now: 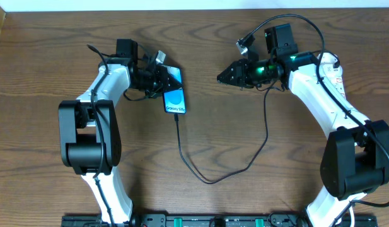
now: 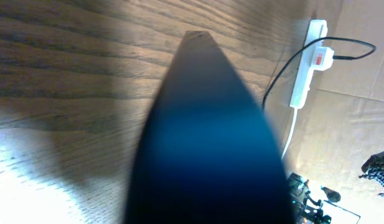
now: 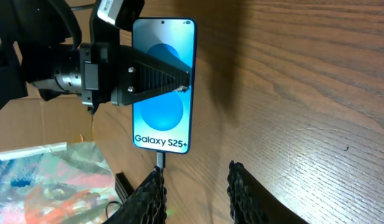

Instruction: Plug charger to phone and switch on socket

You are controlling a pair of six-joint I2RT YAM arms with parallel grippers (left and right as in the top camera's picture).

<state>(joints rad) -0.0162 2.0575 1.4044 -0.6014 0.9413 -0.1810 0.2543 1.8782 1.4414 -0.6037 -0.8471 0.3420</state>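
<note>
Phone (image 1: 174,99) sits near the desk's middle, left of centre, clamped by left gripper (image 1: 164,79); charger (image 1: 207,180) tip looks seated. Right gripper (image 1: 223,77) parted, empty. Plugging likely done; next needs a press on the switch of the socket (image 2: 307,62).

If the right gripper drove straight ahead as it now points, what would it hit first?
Probably the left gripper, where it clamps the phone, though depth is unclear.

Wooden table (image 1: 276,195), cardboard (image 3: 30,121), colourful bag (image 3: 48,180)
</note>
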